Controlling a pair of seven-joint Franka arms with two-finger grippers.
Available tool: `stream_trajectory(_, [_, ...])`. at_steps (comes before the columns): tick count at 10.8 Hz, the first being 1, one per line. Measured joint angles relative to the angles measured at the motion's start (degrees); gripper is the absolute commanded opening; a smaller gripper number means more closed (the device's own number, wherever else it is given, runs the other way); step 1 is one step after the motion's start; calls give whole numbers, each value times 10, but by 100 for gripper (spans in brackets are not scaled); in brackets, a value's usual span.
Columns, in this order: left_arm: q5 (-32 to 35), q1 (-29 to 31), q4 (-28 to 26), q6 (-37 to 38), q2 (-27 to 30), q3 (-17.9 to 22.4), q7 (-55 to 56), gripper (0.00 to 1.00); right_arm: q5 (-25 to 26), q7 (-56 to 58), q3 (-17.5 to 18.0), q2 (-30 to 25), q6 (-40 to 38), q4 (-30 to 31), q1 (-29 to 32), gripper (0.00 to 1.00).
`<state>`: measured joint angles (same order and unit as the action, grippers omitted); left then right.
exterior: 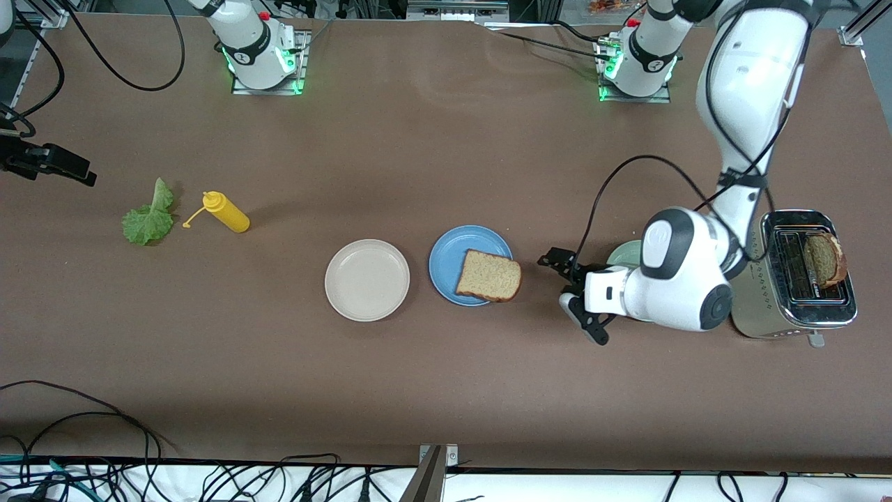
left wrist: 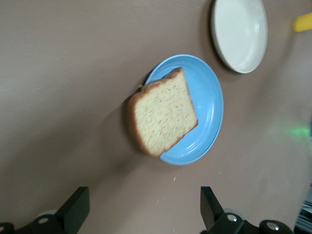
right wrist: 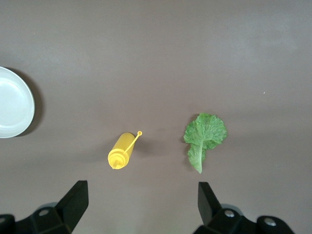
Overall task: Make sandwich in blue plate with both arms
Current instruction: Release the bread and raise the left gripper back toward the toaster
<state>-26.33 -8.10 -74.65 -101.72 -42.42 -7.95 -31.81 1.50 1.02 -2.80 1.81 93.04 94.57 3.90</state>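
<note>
The blue plate point(exterior: 453, 259) lies mid-table with one slice of wholemeal bread point(exterior: 490, 276) on it, overhanging the rim toward the left arm's end. They also show in the left wrist view: the plate point(left wrist: 207, 112), the bread point(left wrist: 163, 113). A second slice point(exterior: 826, 259) stands in the toaster point(exterior: 801, 307). The lettuce leaf point(exterior: 148, 217) lies on the table toward the right arm's end, also in the right wrist view point(right wrist: 204, 137). My left gripper point(exterior: 568, 296) is open and empty, beside the blue plate. My right gripper point(right wrist: 141, 204) is open and empty, up over the table by the lettuce.
A beige plate point(exterior: 367, 279) lies beside the blue plate. A yellow squeeze bottle point(exterior: 226, 212) lies beside the lettuce. A pale mint-green plate point(exterior: 625, 251) is mostly hidden by the left arm. Cables run along the table edge nearest the front camera.
</note>
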Motion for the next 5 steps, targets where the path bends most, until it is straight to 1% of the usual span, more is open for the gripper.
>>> stream_trajectory(2, [87, -3, 0, 42, 64, -6, 93, 100, 5, 0, 0, 1, 2, 0, 0, 100])
stream_trajectory(4, [148, -8, 0, 92, 117, -7, 150, 100, 18, 2, 0, 8, 6, 1, 0, 100])
stream_trajectory(5, [169, -8, 0, 110, 141, -6, 164, 100, 27, 12, 0, 15, 11, 1, 0, 100])
